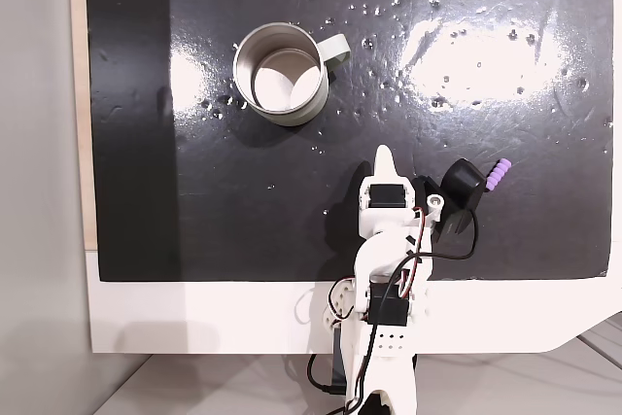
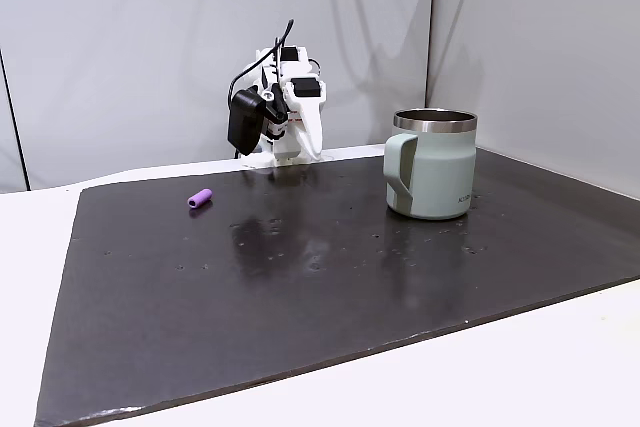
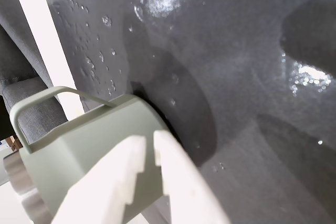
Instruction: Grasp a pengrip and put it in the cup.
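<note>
the gripper (image 3: 149, 148) is empty, its jaws nearly together, aimed toward the cup (image 1: 282, 75) near the bench's far edge. the pengrip (image 1: 500, 175) lies near the right edge in that overhead-looking fixed view. it's tiny and round, so a nudge could roll it.

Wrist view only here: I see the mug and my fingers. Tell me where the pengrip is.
Observer: The pengrip lies on the mat, right of the arm in the top-down fixed view, far from the cup.
Operator: Say how it lies.
Observer: On its side, with nothing touching it.
Operator: Report the cup's inside.
Observer: Empty; only shiny metal shows.
Operator: Give my heading.
Observer: The gripper points up the mat, not at the pengrip.
</note>
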`<state>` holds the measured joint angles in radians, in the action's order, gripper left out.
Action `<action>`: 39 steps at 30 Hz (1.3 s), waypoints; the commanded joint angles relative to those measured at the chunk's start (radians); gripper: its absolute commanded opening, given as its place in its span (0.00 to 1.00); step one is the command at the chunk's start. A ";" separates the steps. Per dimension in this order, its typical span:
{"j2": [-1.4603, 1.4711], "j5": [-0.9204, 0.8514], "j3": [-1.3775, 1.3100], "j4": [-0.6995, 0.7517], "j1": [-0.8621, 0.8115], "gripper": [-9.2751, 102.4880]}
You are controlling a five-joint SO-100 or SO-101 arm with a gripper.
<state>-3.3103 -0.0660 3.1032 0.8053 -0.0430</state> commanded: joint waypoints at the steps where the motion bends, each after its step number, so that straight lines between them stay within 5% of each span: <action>1: -0.008 0.031 -0.005 -0.029 0.020 0.08; 17: -0.008 0.015 -0.009 -0.021 0.005 0.08; 32: 0.192 -0.298 -0.290 0.163 -0.086 0.08; 39: 0.322 -0.359 -0.528 0.365 -0.095 0.08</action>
<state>-3.0235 -0.3835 2.6998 1.1075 -0.1212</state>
